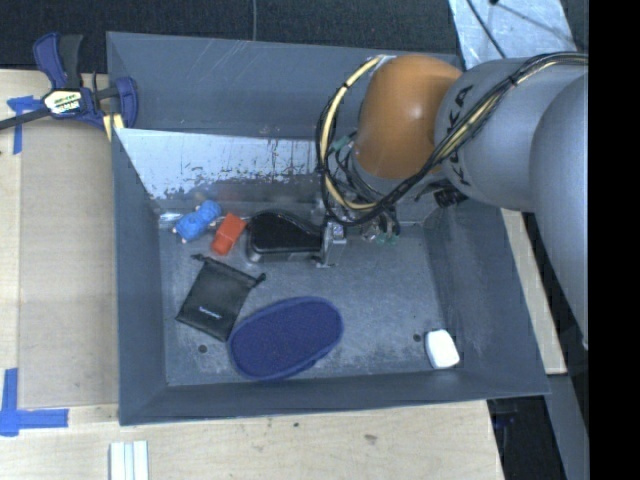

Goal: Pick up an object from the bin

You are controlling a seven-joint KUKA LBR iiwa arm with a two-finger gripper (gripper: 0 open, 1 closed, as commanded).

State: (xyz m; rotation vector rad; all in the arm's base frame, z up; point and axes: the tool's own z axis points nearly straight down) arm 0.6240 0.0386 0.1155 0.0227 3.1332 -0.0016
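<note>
Your gripper sits low in the bin, right against the right end of the glossy black lump by the far wall. The orange block and a small blue thing lie just left of that lump. It looks like the grasp stage, but you cannot tell how wide the gripper is or whether it has hold of anything. Next you'd want a firm close on that lump and a straight lift, clear of the orange block. The flat black pouch, blue oval pad and white piece lie nearer. As for writing, there's a pale mark on the pouch and dark lettering on the arm, both unreadable.
</note>
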